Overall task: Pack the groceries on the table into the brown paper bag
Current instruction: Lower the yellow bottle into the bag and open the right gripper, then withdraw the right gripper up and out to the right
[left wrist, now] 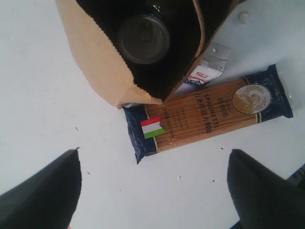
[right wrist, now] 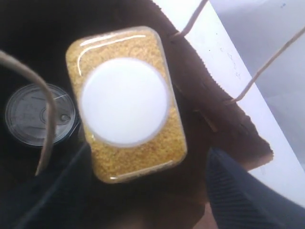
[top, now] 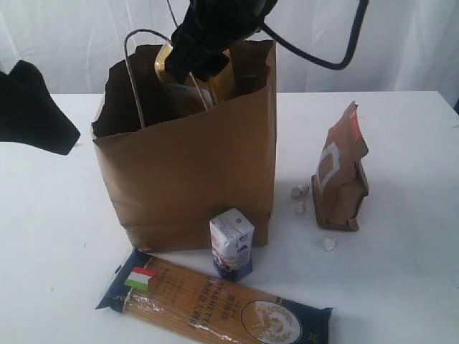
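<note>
The brown paper bag stands open in the middle of the white table. Inside it a yellow-grain bottle with a white cap is tilted near the mouth, well above a silver tin can. My right gripper hangs over the bag's mouth, open, the bottle between its fingers. In front of the bag lie the spaghetti packet and the small white-purple carton. The brown pouch stands to the right. My left gripper hovers open and empty at the left, above bare table.
Three small white lumps lie between the bag and the pouch. A black cable loops behind the right arm. The bag's paper handles stick up near the right fingers.
</note>
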